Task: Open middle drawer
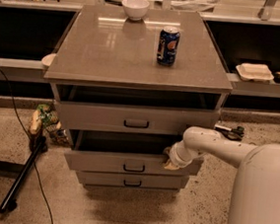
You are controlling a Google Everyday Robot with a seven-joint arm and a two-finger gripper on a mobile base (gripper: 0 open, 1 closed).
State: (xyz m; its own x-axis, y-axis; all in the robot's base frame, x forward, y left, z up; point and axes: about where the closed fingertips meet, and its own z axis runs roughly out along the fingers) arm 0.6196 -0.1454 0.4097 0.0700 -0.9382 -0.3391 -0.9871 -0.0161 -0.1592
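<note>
The middle drawer [125, 163] is the grey front with a small dark bar handle [133, 168], between the taller top drawer [134, 119] and the smallest bottom drawer [131, 182]. It stands pulled out, with a dark gap showing behind its top edge. My gripper [169, 161] is at the right end of the middle drawer's top edge, touching the front. My white arm [211, 143] reaches to it from the right.
A blue soda can [167, 46] and a white bowl [135, 7] stand on the cabinet top [111, 51]. A black stand leg [22, 177] and a bag [45, 117] lie on the floor to the left. My white base [260, 200] is at the right.
</note>
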